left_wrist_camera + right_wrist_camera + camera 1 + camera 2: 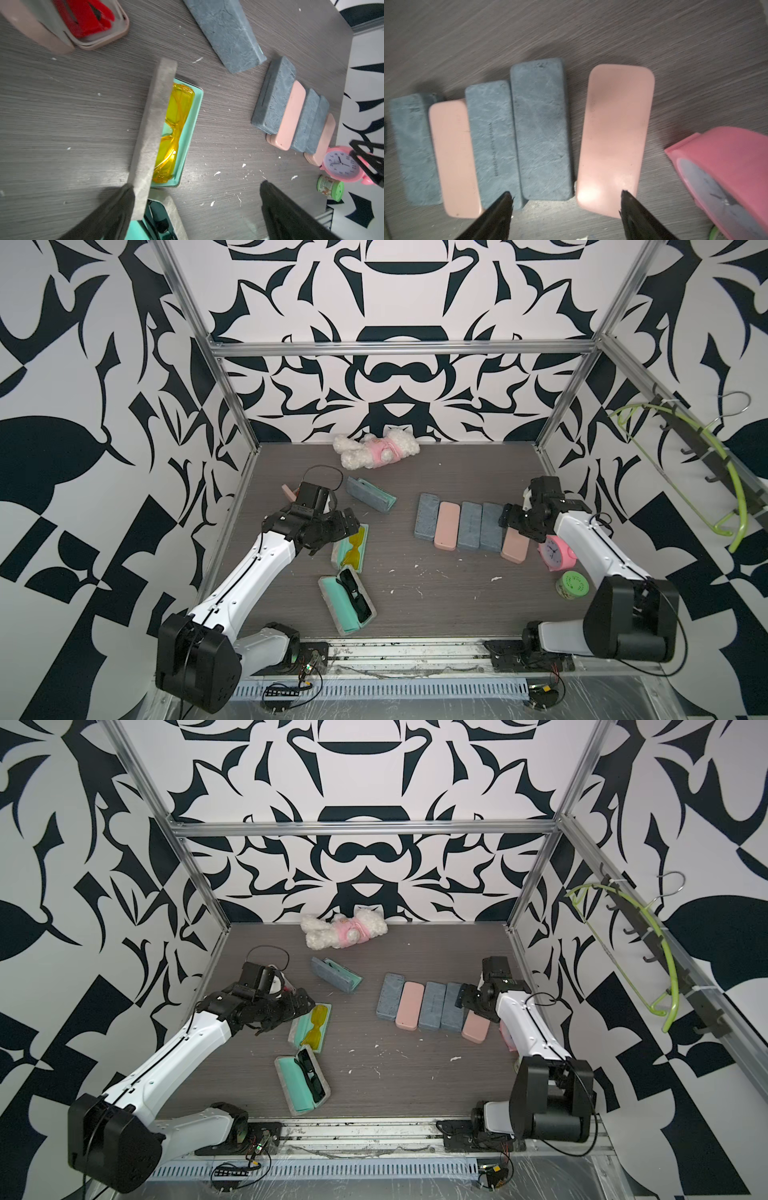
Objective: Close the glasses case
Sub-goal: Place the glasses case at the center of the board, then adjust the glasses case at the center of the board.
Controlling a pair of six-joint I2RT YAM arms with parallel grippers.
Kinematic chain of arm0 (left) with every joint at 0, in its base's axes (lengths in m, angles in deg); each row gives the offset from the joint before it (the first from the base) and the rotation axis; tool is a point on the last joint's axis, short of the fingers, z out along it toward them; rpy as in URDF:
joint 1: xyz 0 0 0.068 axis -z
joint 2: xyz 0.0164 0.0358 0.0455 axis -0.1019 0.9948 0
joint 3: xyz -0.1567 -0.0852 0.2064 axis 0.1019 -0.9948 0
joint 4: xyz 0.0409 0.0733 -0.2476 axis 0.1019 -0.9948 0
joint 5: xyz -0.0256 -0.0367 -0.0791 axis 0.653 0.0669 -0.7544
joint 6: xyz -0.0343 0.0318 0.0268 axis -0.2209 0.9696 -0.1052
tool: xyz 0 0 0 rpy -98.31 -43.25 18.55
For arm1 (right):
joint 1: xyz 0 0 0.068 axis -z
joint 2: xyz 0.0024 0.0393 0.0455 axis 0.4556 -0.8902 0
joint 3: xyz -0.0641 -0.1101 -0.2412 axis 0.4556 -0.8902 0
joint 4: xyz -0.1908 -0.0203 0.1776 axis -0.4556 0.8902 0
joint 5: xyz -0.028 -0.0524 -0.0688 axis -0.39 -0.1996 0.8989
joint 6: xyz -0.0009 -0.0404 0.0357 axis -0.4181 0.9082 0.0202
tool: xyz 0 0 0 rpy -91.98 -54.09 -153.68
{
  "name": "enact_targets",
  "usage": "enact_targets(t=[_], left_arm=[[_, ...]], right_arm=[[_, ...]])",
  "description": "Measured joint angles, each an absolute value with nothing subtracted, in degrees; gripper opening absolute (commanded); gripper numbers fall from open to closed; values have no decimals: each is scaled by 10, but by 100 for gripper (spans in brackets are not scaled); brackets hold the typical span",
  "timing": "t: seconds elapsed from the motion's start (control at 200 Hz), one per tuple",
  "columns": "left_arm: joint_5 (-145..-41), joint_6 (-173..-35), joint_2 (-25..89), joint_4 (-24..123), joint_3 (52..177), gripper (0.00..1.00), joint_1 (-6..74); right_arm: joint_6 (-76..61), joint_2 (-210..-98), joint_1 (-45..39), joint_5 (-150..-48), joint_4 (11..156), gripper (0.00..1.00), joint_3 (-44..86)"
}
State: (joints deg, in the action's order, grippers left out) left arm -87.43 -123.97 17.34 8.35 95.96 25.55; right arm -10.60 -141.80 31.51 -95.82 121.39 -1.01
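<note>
Glasses (176, 116) in case (190, 124); clock (341, 164) maybe touching case row (291, 116).

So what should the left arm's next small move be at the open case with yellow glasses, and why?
Probably push the left fingers against the raised grey lid, tipping it down over the yellow transparent glasses in the mint-lined case. The lid stands near upright, one finger sits beside its outer face, and the fingers are spread wide, so a nudge suits.

Left arm (249, 572): white shells, black joints, black cable alongside.
Right arm (590, 543): the same, looped black cable.
Right gripper (565, 192): black pointed fingers (496, 216).
</note>
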Motion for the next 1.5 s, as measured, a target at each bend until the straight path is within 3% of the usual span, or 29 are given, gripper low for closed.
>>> enact_targets(t=[0.18, 0.41, 0.765, 1.12, 1.225, 1.5], left_arm=[[-870, -1220, 203, 82, 960, 99, 229], [-873, -1198, 251, 92, 960, 98, 221], [-886, -1171, 301, 116, 959, 93, 216], [-915, -1161, 307, 141, 948, 86, 216], [-927, -1162, 308, 144, 941, 77, 216], [-956, -1173, 309, 166, 929, 69, 214]], right_arm=[[-144, -1367, 273, -1019, 1206, 83, -49], [-207, -1363, 83, -1030, 1177, 83, -51], [-292, -1469, -89, -1015, 1125, 82, -20], [-314, -1523, -124, -1006, 1103, 80, 10], [-319, -1530, -124, -1005, 1100, 80, 15], [-323, -1556, -132, -1005, 1092, 78, 20]])
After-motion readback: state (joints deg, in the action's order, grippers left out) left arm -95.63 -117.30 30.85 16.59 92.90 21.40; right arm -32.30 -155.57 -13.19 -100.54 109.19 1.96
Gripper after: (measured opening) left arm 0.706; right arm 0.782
